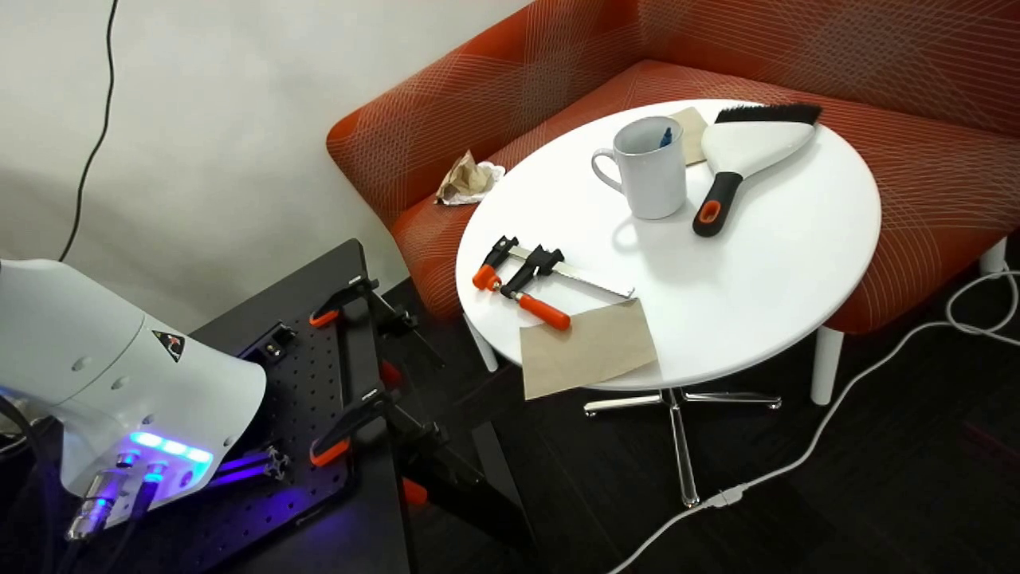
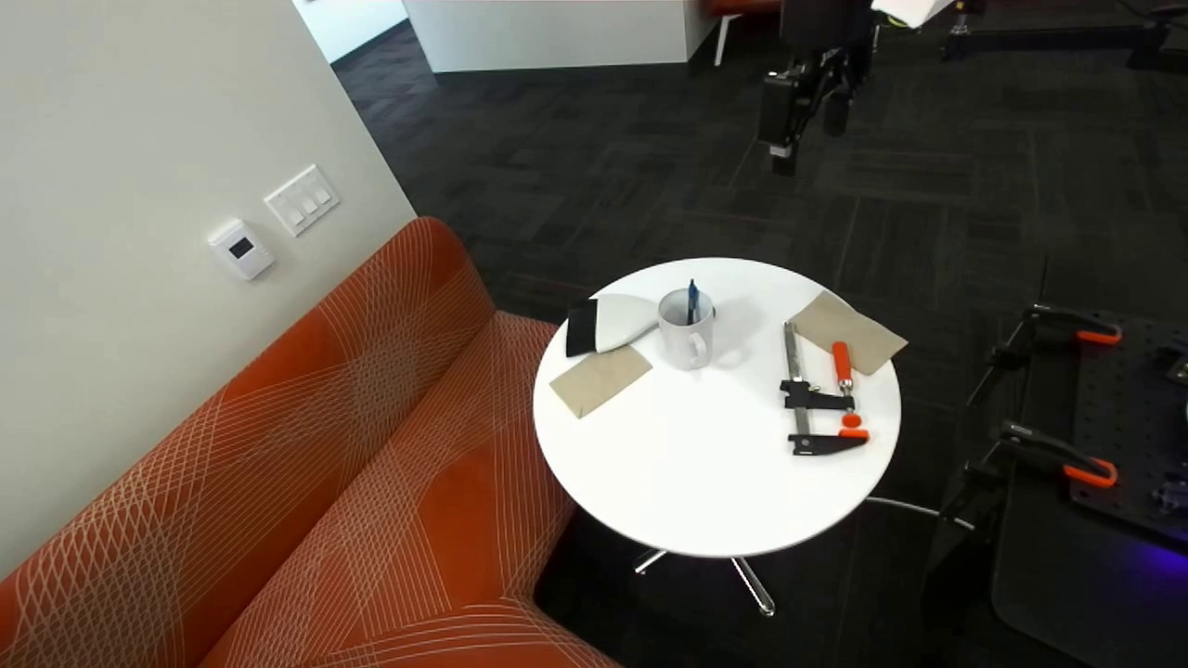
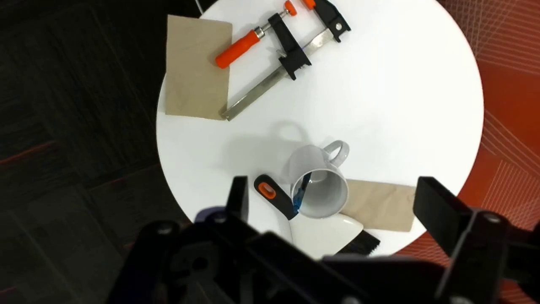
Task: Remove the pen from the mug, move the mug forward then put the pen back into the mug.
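two fingers (image 3: pixel 239 196) of our gripper (image 3: pixel 333 192) stand wide apart, gripping nothing. well below, between them in the wrist view, we locate the pen (image 3: pixel 302 192): inside the mug (image 3: pixel 308 158), tilted, upper end away from the handle (image 3: pixel 345 152), long axis crossing the closing line.

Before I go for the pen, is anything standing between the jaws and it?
Nothing visible blocks the open jaws: the wrist view shows the upper part of the pen uncovered, though the mug walls in the rest. The brush lies beside the mug and might crowd the jaws if they go low.
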`<state>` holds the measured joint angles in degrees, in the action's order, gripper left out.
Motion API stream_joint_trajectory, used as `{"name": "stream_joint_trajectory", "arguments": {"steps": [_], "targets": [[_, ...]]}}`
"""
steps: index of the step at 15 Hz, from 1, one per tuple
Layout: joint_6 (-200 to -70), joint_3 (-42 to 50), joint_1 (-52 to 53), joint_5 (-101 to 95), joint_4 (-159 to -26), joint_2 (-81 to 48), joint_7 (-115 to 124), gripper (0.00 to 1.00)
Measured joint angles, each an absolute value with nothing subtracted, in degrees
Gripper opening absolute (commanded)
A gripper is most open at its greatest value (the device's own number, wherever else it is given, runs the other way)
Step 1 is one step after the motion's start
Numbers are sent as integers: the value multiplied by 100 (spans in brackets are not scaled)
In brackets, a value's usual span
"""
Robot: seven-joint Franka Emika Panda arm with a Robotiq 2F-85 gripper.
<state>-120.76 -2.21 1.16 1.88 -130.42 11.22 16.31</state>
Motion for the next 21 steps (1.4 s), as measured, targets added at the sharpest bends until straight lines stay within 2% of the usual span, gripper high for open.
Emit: {"name": "stream_joint_trajectory", "arguments": {"steps": [6,10,15,21], "targets": [[-13434,-444,126,169,-13041,496,3663,100],[-14194,-523,132,-759,-13018,-50,5528,100],[-14252,-413,262,-1844,-12754,-781,7555,100],[-14252,-377,673,-1740,-12336,-1467,7960,100]]}}
